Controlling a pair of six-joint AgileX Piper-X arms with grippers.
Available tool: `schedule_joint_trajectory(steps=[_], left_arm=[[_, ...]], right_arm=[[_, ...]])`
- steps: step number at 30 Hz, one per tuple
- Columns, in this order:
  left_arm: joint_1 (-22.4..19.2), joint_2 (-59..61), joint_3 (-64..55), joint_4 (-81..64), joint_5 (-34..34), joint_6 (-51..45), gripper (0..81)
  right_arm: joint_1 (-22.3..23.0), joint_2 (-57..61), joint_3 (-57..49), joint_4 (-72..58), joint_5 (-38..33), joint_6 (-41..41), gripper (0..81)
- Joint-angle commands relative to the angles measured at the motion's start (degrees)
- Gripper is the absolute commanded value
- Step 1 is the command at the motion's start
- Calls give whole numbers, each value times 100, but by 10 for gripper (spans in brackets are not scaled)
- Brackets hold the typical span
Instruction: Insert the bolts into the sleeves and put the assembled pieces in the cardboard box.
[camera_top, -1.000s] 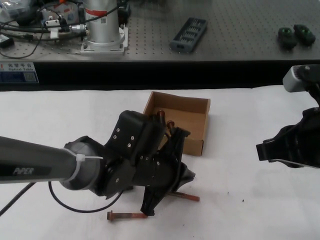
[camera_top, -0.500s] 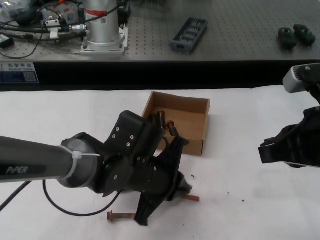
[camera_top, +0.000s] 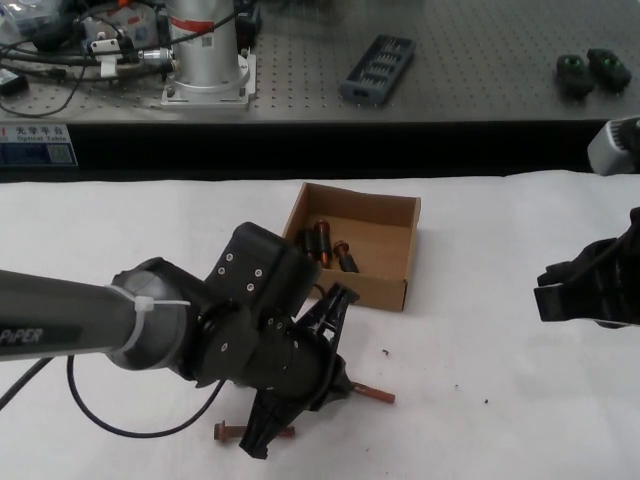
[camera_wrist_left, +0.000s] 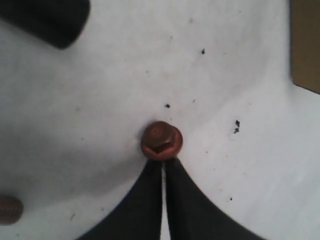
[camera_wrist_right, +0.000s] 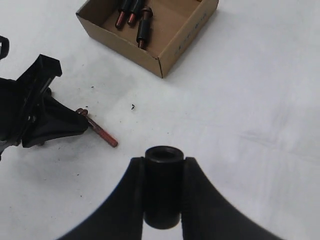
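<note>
A rusty bolt (camera_top: 376, 393) lies on the white cloth in front of the cardboard box (camera_top: 385, 290). My left gripper (camera_top: 347, 385) sits low over it. In the left wrist view its fingers (camera_wrist_left: 145, 200) are shut together, with the tips against the bolt head (camera_wrist_left: 161, 140). In the right wrist view the bolt (camera_wrist_right: 102, 135) points away from the left gripper (camera_wrist_right: 86, 122). A second bolt (camera_top: 228, 431) lies nearer the front edge. My right gripper (camera_wrist_right: 163, 162) at the right (camera_top: 585, 295) is shut on a black sleeve (camera_wrist_right: 162, 195). Three assembled pieces (camera_wrist_right: 131, 10) lie in the box (camera_wrist_right: 185, 40).
The box corner (camera_wrist_left: 306, 45) and the second bolt (camera_wrist_left: 7, 209) edge the left wrist view. Behind the cloth runs a perforated bench with a metal post (camera_top: 205, 50), a grey rack (camera_top: 378, 65) and dark green parts (camera_top: 592, 70). Bare cloth lies between the two arms.
My left gripper has sunk and drawn back toward the front left, uncovering the pieces in the box. The bolt has hardly shifted. The right arm has slid slightly right.
</note>
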Motion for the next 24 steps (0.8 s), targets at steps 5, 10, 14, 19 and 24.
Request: schedule_joint_trajectory(steps=[5, 10, 14, 19, 24], left_arm=[[52, -11, -57, 141, -237, 152, 24], [125, 60, -57, 138, -390, 218, 24], [268, 147, -129, 92, -435, 408, 24], [419, 337, -375, -175, -442, 516, 24], [402, 515, -774, -255, -150, 823, 24]], right_arm=[[-36, -88, -13, 43, 6, -10, 25], [-36, -88, -13, 134, 6, -10, 25], [-36, -88, -13, 275, 6, -10, 25], [-36, -88, -13, 354, 6, -10, 25], [-36, -88, -13, 330, 6, -10, 25]])
